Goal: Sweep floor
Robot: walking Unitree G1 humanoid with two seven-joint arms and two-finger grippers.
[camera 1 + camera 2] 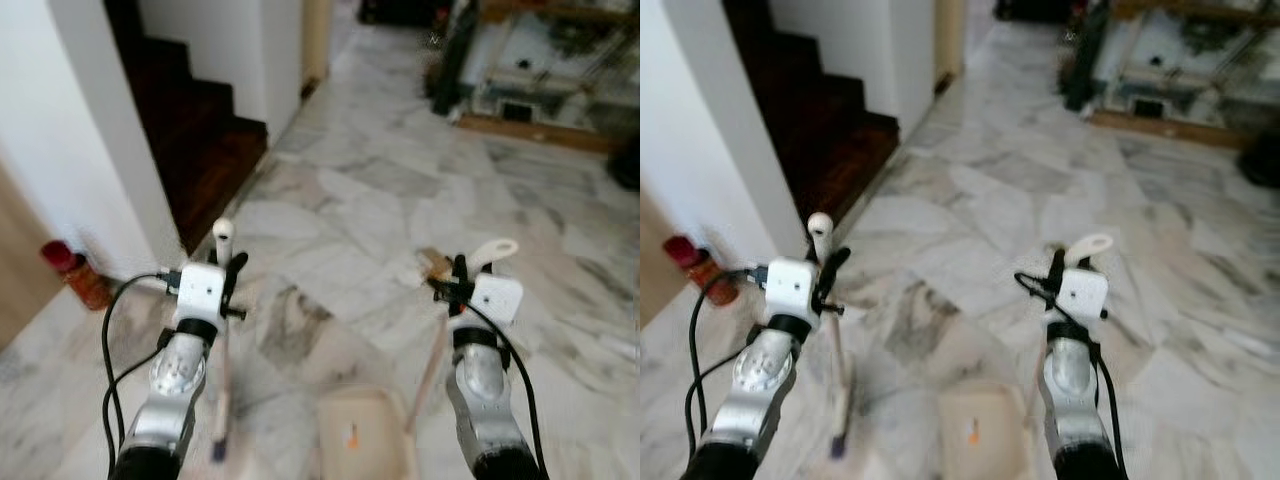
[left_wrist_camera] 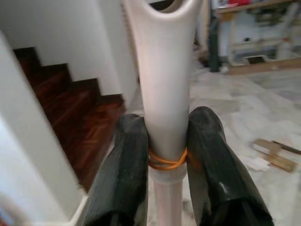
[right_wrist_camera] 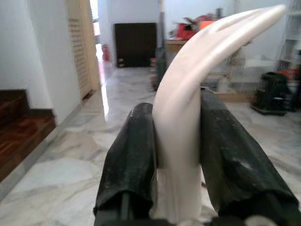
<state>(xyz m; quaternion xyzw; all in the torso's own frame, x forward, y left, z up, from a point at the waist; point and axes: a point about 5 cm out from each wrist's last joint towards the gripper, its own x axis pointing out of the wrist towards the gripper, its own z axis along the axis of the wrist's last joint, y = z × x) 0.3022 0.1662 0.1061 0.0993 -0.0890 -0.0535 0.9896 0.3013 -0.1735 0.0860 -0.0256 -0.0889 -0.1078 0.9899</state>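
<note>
The dark wooden staircase (image 1: 205, 130) marks the far left of the scene. Just right of its bottom step, the left gripper (image 1: 232, 285) is clamped tight on the upper end of a pale broom handle (image 1: 222, 340), an orange rubber band (image 2: 167, 160) ringing the shaft between the black fingers (image 2: 124, 174). The shaft drops to the marble floor (image 1: 380, 190), upright enough to push the head along. Farther right of the stairs, a cream dustpan (image 1: 365, 435) sits on the floor. Beyond it, the right gripper (image 1: 458, 275) is closed around the dustpan's curved handle (image 3: 188, 117), likely keeping the pan ready beside the broom. Small wood scraps (image 1: 435, 262) lie near this gripper, probably the debris to collect.
</note>
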